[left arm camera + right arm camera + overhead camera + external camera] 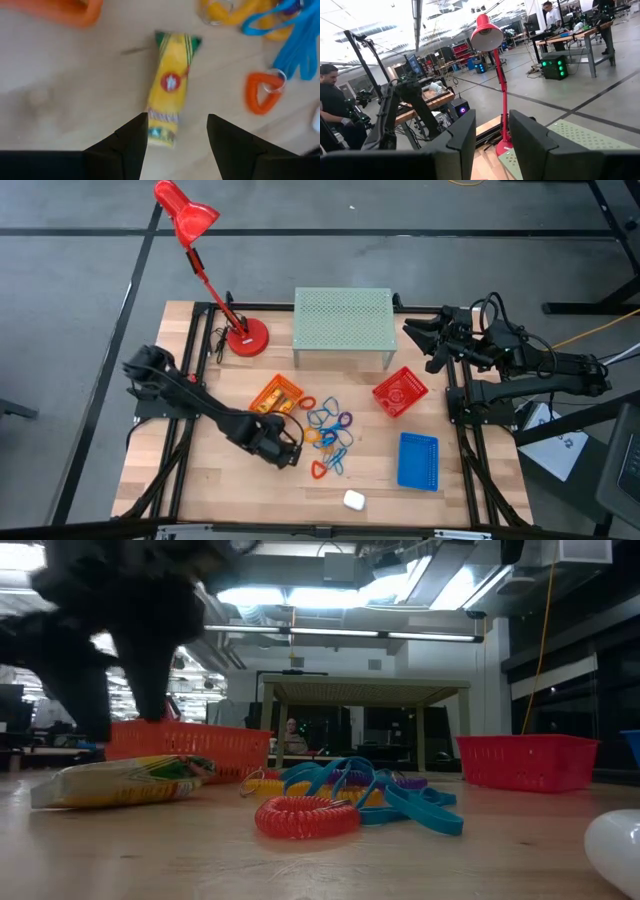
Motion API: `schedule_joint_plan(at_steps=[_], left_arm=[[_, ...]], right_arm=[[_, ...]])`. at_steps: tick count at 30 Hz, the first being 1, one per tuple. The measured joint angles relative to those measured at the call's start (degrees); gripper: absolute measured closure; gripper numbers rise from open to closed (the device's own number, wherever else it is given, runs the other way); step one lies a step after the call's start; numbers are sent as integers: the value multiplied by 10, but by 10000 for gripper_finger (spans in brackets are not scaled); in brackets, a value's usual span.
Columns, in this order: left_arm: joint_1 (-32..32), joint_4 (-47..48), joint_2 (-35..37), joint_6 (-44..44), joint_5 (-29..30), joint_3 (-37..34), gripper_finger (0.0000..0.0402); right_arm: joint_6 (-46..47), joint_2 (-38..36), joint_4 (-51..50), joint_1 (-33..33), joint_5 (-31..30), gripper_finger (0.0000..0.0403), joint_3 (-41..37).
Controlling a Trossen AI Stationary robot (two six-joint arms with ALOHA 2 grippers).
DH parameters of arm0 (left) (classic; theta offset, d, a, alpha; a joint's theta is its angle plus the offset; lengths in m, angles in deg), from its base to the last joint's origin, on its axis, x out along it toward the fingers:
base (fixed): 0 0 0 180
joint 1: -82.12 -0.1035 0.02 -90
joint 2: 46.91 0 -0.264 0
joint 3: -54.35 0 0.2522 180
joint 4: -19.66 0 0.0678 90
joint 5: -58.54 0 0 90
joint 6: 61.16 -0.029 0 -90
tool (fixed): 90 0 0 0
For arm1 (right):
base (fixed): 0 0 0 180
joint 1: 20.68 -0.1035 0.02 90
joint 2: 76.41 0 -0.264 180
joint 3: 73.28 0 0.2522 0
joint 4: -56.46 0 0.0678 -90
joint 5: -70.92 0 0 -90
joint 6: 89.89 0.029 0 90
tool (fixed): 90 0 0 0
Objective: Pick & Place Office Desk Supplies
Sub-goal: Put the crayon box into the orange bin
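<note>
Left claw (177,131) wide over yellow tube (170,87), basket and loops nearby.

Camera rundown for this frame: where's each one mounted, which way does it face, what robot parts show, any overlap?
High: overhead, straight down; both arms, left gripper, right gripper.
Low: table height, level across coloured loops toward the room; dark arm at upper left.
Left wrist: on the left arm, facing the table; open fingers over yellow packet.
Right wrist: facing red lamp and room.
Shared: high and right wrist both show the lamp.
</note>
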State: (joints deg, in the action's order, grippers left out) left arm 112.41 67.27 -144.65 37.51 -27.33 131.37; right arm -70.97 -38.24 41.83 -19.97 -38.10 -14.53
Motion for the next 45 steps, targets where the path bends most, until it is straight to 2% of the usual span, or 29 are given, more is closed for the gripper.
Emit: schedule_joint_plan(at_steps=[7, 16, 25, 30, 36, 45], left_arm=[[-16, 0, -38, -29, -56, 0, 203], [-16, -31, -62, -20, -68, 1, 208], [-10, -69, -59, -23, -85, 0, 299], [9, -141, -43, 0, -39, 0, 314], [30, -123, -6, 11, 13, 0, 311], [41, -122, 79, -15, 156, 0, 316]], right_arm=[[1, 0, 0, 0, 0, 285, 0], [-1, 0, 0, 0, 0, 285, 0], [-3, 0, 0, 0, 0, 285, 0], [-14, 0, -1, 0, 0, 285, 0], [-16, 0, -1, 0, 0, 285, 0], [-15, 0, -2, 0, 0, 285, 0]])
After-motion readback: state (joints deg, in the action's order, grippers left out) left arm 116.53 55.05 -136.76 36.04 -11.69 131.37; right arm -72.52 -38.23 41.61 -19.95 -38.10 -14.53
